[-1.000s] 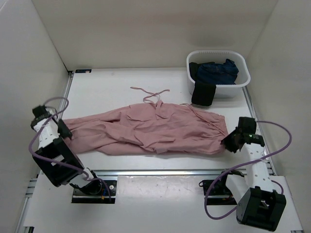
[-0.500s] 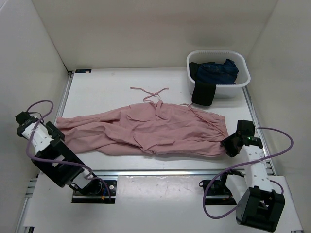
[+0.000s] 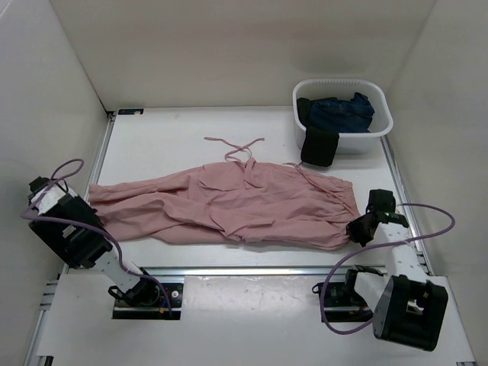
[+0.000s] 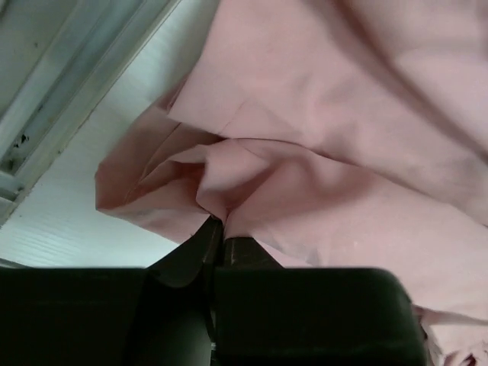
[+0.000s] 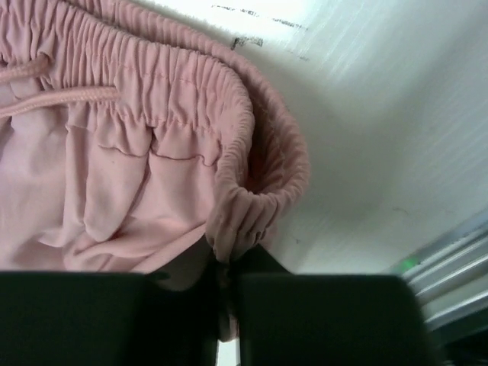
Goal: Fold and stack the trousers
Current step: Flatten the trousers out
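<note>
Wrinkled dusty-pink fabric trousers (image 3: 229, 202) stretched left-right across white tabletop (image 3: 164, 145) — waistband right, cuffs left; left end effector (image 4: 219, 232) pinches cuff, right end effector (image 5: 226, 265) pinches waistband.

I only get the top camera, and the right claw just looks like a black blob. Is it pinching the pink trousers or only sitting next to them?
Observer: Pinching. In the right wrist view the right gripper is closed on the gathered waistband of the trousers, at the bend where the band loops round.
Operator: What about the left claw? The arm hides it for me.
Observer: Pinching too. In the left wrist view the left gripper is closed on a folded bit of the leg end.
Operator: Is the string stuck in the right claw?
Observer: No. The drawstring lies on the fabric, well away from that gripper.
</note>
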